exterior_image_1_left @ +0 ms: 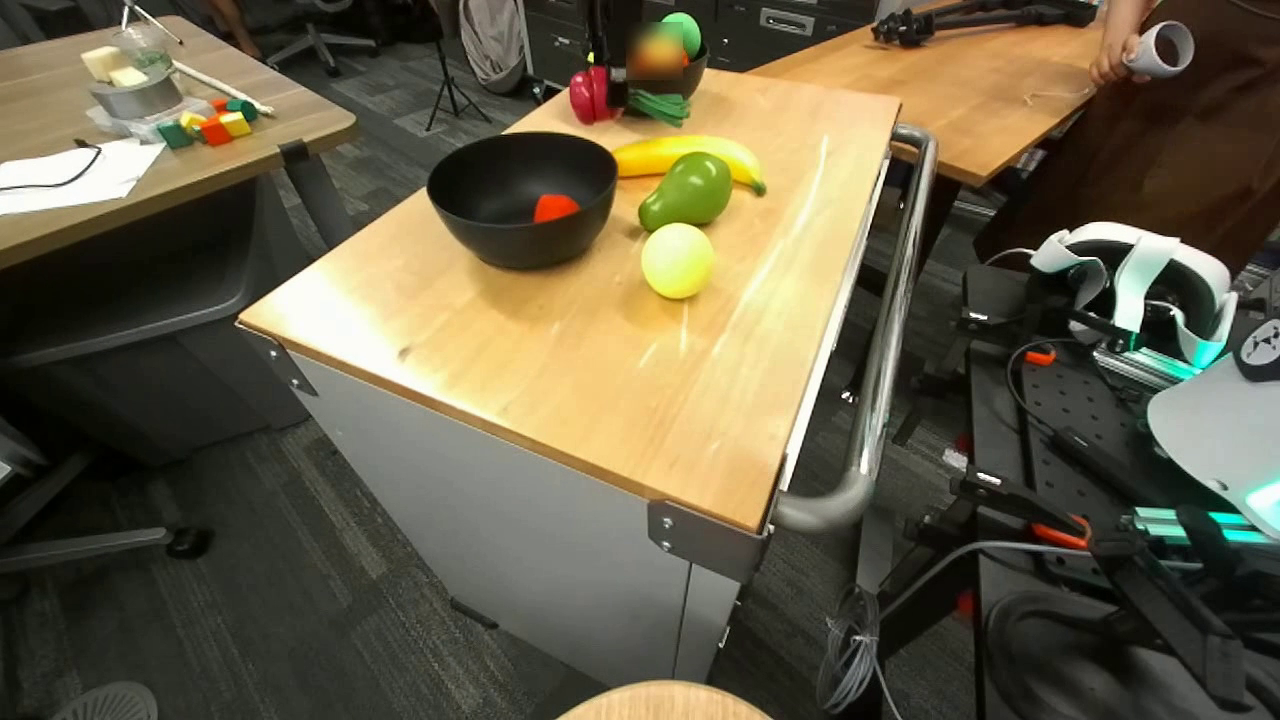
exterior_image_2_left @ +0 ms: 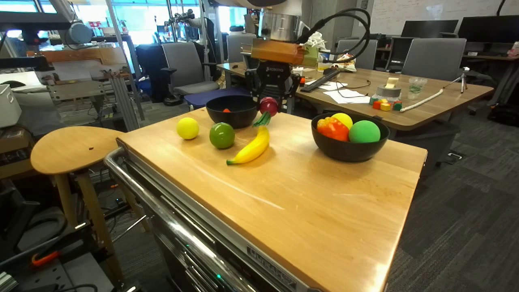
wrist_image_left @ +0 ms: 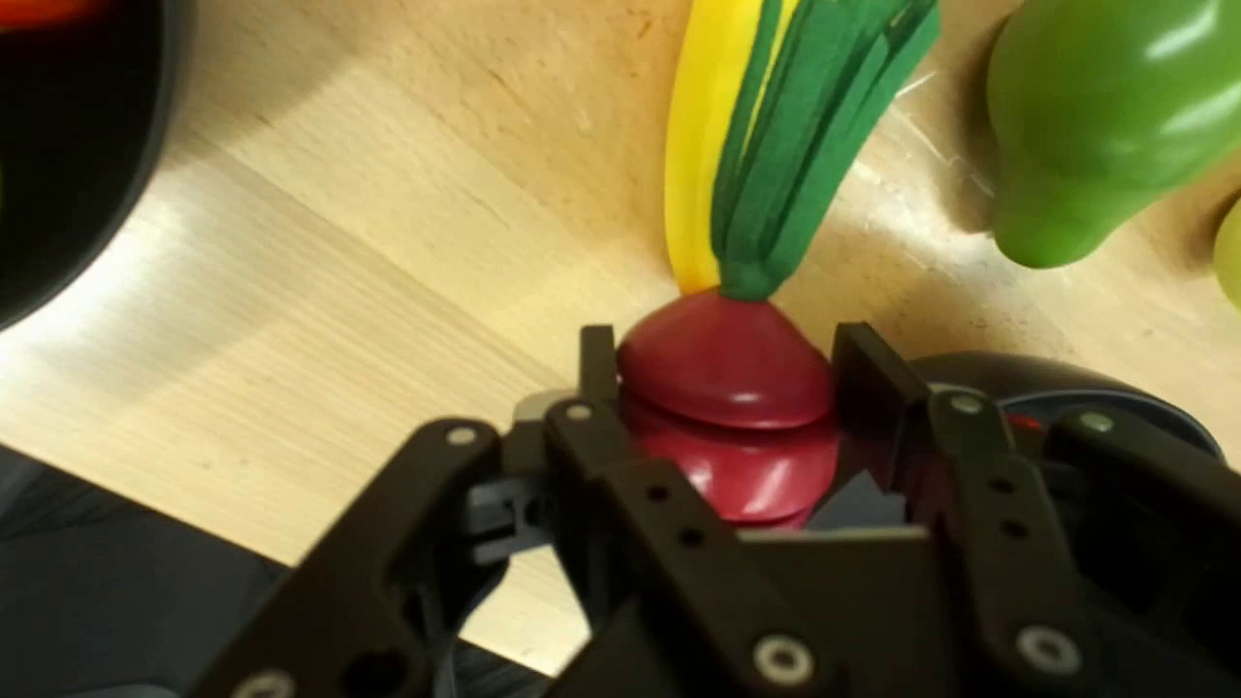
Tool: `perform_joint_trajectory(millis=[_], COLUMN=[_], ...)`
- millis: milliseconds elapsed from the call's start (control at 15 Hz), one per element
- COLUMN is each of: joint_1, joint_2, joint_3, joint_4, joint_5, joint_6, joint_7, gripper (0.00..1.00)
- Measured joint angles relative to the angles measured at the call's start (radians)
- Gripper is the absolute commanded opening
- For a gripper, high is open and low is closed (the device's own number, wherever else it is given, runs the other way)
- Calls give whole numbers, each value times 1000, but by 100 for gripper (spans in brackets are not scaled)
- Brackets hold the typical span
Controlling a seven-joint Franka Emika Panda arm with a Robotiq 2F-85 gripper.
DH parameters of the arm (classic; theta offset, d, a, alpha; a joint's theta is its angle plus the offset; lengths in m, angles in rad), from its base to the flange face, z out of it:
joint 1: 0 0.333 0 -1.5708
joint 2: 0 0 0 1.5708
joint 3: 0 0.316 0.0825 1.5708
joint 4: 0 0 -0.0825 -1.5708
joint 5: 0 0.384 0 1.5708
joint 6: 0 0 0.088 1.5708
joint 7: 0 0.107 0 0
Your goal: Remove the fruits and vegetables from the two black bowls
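Well left of the fingers in the wrist view, a black bowl is not yet emptied; in an exterior view a red-orange pepper, a yellow round piece and a green ball lie inside, and the round ones would probably roll once set down. Ahead of the fingers the banana runs alongside green leaves; whether they touch I cannot tell, but a sideways swing could drag one against the other. Ahead and right come the green pear-shaped piece and, farther right, the yellow-green ball, likely to roll if nudged. Near the fingers on their right stands the other black bowl, a small red piece inside; spreading the fingers there might knock its rim.

The fingers are parted only to the width of a dark red beet, pressed on both its sides, leaves pointing ahead. Its smooth, rounded sides could let it slip or twist. It is held clear of the surface.
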Motion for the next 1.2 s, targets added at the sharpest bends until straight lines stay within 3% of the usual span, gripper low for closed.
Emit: perform_joint_trajectory(millis=[400,467,733,1000,1200], joint_1=[-1,-1,2,18,36], joint_2=[84,92,109,83,1], joint_3=[-8,-8,-8,14,70], joint_4=[57,65,78,81,71], joint_5=[-85,-100,-139,-144,-115], joint_6=[21,22,22,9,-18], joint_7=[23,33,94,123,120], gripper=[31,73,100,100,100])
